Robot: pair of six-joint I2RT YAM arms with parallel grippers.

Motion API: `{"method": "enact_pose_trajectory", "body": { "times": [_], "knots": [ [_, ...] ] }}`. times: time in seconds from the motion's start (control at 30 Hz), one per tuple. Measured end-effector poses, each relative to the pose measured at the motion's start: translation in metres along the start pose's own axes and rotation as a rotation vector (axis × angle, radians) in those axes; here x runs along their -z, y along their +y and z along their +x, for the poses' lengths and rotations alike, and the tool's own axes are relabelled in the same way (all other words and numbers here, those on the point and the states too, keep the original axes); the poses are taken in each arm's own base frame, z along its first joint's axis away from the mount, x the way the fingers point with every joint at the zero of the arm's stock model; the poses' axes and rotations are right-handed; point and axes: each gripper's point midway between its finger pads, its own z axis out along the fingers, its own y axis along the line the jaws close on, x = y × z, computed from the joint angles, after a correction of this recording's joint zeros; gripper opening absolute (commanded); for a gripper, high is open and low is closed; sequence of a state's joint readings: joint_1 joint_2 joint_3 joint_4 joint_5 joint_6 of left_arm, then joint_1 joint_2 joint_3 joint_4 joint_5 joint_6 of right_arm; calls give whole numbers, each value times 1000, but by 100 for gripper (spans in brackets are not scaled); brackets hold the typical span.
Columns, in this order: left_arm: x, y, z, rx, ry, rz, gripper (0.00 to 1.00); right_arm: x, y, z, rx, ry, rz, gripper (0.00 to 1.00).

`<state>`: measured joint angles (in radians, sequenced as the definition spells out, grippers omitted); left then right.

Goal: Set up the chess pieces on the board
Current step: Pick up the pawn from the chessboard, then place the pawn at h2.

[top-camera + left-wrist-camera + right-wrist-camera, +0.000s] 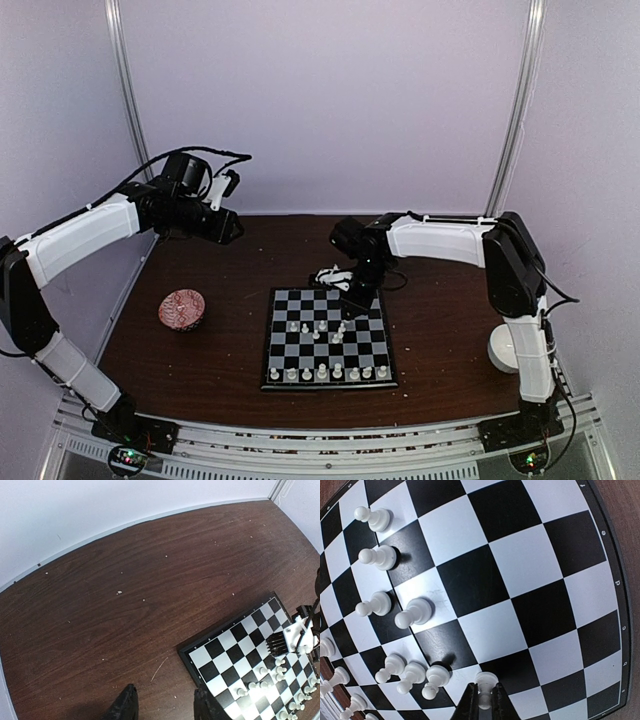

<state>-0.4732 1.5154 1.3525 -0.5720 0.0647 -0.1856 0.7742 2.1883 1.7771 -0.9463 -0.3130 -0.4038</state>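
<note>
The board (328,338) lies at the table's middle, with several small white chess pieces (322,372) along its near row and more near its centre (322,328). My right gripper (352,290) hangs over the board's far half. In the right wrist view it (485,700) is shut on a white pawn (485,686), held just above the board (530,575), with several standing pawns (415,612) to the left. My left gripper (232,228) is raised at the far left, open and empty (162,705), over bare table beside the board's corner (240,645).
A red patterned bowl (182,308) stands left of the board. A white bowl (503,348) stands at the right edge behind the right arm. Pale crumbs (119,592) dot the dark wooden table (220,350).
</note>
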Motion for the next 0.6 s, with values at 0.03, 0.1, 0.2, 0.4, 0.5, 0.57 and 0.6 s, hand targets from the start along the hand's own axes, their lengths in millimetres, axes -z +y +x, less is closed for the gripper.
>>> {"method": "enact_pose_trajectory", "body": {
  "times": [0.03, 0.1, 0.2, 0.4, 0.5, 0.57, 0.6],
  "knots": [
    [0, 0, 0, 0, 0, 1, 39, 0, 0, 0, 0, 0, 0, 8],
    [0, 0, 0, 0, 0, 2, 39, 1, 0, 0, -3, 0, 3, 8],
    [0, -1, 0, 0, 1, 3, 39, 7, 2, 9, 3, 4, 14, 8],
    [0, -1, 0, 0, -1, 4, 39, 47, 21, 41, 46, -18, 48, 7],
    [0, -1, 0, -1, -2, 6, 39, 66, 32, 58, 66, -43, 58, 8],
    [0, -1, 0, -1, -2, 8, 39, 70, 41, 68, 82, -53, 47, 8],
    [0, -2, 0, -1, -1, 11, 39, 70, 45, 74, 88, -53, 35, 8]
  ]
}}
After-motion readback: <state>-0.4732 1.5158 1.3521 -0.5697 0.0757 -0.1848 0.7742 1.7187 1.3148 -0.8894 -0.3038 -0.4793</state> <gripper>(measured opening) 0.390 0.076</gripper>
